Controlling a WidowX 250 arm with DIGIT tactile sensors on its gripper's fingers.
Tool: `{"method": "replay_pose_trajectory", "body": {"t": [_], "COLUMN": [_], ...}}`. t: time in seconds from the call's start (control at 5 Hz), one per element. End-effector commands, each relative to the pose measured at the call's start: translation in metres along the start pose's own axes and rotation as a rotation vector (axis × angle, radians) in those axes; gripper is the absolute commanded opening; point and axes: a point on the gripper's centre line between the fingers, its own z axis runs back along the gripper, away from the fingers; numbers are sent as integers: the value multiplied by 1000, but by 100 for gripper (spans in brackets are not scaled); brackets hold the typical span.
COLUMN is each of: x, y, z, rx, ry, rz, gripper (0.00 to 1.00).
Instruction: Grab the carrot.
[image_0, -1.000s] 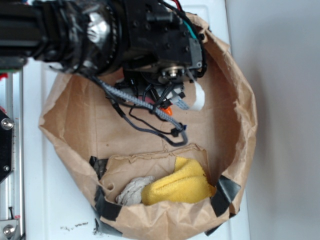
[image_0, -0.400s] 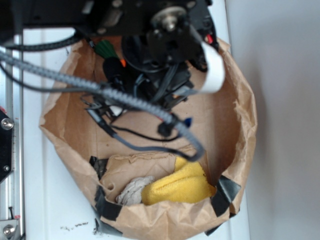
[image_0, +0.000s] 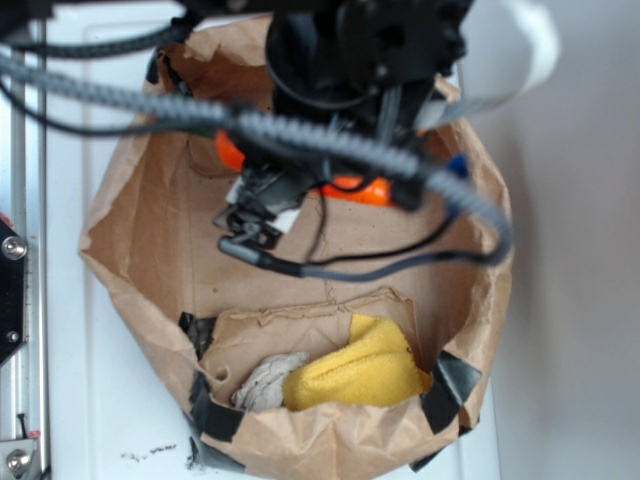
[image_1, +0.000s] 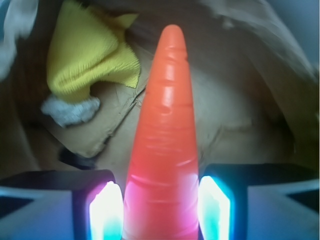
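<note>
The carrot (image_1: 167, 125) is a glossy orange cone with faint ridges. In the wrist view it runs from between my fingers up to its pointed tip, above the brown paper floor. My gripper (image_1: 161, 202) is shut on its thick end, both lit pads pressed against its sides. From the exterior camera only orange patches of the carrot (image_0: 358, 188) show under the black arm (image_0: 360, 50) and its cables; the stem cap is hidden.
A crumpled brown paper bag (image_0: 130, 200) forms a bowl round the scene, held by black tape (image_0: 455, 385) at its near rim. A fuzzy yellow cloth (image_0: 360, 372) and a grey-white wad (image_0: 268, 380) lie inside at the near side. A metal rail (image_0: 15, 300) runs on the left.
The arm has shifted right and come closer to the exterior camera, and looks larger and blurrier. More orange of the carrot shows beneath it than before.
</note>
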Motion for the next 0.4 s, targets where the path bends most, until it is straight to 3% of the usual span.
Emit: {"method": "replay_pose_trajectory", "body": {"t": [0.0, 0.2], "x": [-9, -16], "y": [1, -3], "z": [41, 46], "rx": [-38, 25], "ry": [-28, -81], "rz": [168, 98], "gripper": [0, 6]}}
